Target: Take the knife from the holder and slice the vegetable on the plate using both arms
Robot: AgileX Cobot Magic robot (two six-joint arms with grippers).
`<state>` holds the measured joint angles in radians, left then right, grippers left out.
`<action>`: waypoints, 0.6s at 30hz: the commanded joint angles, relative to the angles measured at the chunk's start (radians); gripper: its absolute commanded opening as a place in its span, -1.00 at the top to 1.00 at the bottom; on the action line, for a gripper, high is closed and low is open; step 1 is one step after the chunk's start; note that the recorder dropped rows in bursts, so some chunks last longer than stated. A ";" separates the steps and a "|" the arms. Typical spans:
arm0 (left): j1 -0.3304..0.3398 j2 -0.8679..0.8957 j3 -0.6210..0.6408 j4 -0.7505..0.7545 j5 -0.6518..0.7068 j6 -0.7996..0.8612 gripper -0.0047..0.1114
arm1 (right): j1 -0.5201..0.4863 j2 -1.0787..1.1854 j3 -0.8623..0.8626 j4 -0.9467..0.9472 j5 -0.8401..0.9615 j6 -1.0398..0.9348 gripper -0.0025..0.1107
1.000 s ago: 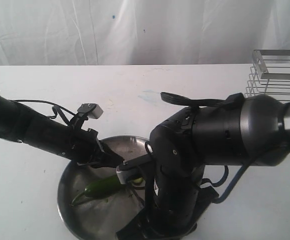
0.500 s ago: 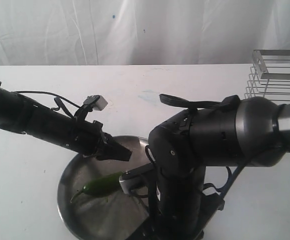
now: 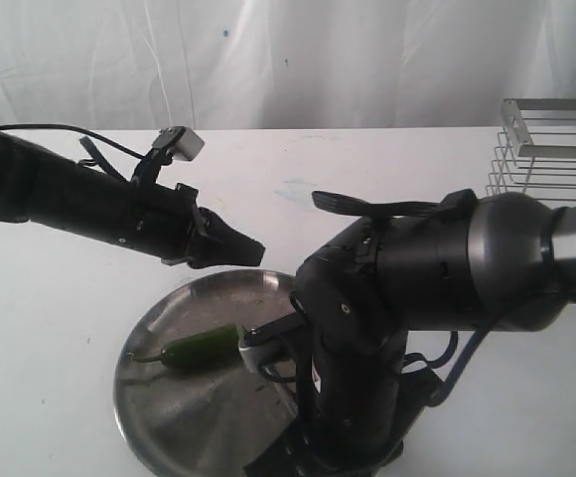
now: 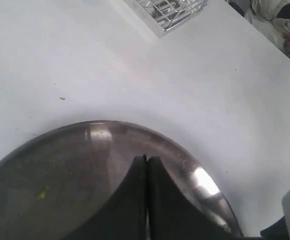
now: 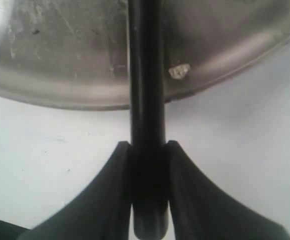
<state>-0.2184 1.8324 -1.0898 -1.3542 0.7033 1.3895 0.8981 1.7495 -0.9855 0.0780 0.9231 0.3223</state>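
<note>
Left hand (image 3: pixel 251 252) risen off vegetable (image 3: pixel 201 348); knife (image 5: pixel 146 75) largely hidden behind right arm (image 3: pixel 437 268).

Holds the bulky black left arm (image 3: pixel 70 199) stretched in from the left, pointed black left tool (image 3: pixel 251 253) pressed fully together. Bends the thick black-and-grey right arm (image 3: pixel 447 258) steeply downward, right tool (image 5: pixel 146 145) clamped around the slim black knife handle (image 5: pixel 146 75).

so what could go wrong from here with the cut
The vegetable lies loose on the plate, while the left gripper is shut, holds nothing and hovers above the far rim, so the vegetable may roll or skid once the blade presses on it. The right gripper pinches the slim knife between narrow fingertips, so downward pressure could twist it in the grip.
</note>
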 commanded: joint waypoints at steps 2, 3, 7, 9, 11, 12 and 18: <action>-0.003 -0.057 -0.004 0.132 -0.087 -0.164 0.92 | -0.002 -0.003 -0.002 -0.029 -0.013 0.003 0.96; -0.003 -0.065 -0.004 0.158 -0.103 -0.193 0.92 | -0.002 -0.003 -0.002 -0.029 -0.013 0.003 0.96; -0.003 -0.093 -0.004 0.171 -0.105 -0.207 0.92 | -0.002 -0.029 -0.002 -0.029 -0.052 0.003 0.96; -0.003 -0.100 -0.004 0.171 -0.107 -0.211 0.92 | -0.002 -0.051 -0.002 -0.032 -0.073 0.012 0.96; -0.003 -0.110 -0.004 0.171 -0.111 -0.211 0.92 | -0.002 -0.075 -0.002 -0.048 -0.074 0.024 0.96; -0.003 -0.112 -0.004 0.171 -0.109 -0.211 0.92 | -0.002 -0.083 -0.002 -0.056 -0.072 0.029 0.96; -0.003 -0.124 -0.004 0.168 -0.109 -0.211 0.92 | -0.002 -0.111 -0.002 -0.097 -0.056 0.065 0.96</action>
<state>-0.2184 1.7253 -1.0898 -1.1769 0.5810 1.1843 0.8981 1.6558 -0.9855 0.0000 0.8577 0.3750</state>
